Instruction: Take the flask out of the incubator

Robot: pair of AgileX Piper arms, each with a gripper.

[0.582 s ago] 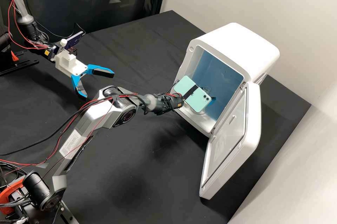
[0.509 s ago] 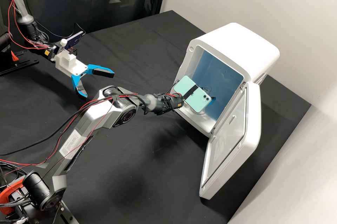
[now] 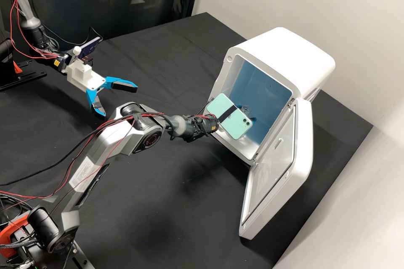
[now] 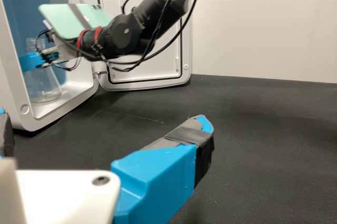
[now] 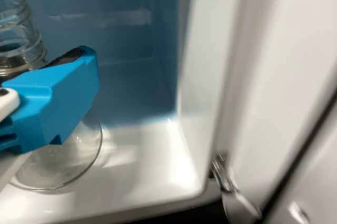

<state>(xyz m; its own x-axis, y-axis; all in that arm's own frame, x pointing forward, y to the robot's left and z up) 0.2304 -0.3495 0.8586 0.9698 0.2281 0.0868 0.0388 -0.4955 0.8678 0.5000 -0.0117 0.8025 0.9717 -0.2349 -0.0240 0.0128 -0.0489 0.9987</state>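
Nearby, open door flanks incubator holding flask.

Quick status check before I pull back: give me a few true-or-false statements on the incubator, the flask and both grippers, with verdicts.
1. The incubator door is open. True.
2. The flask stands out on the bench. False: it stands upright inside the incubator, on its floor.
3. The left gripper is shut. False: it is open, above the bench and well apart from the incubator.
4. The right gripper is at the flask's neck, inside the incubator. True.
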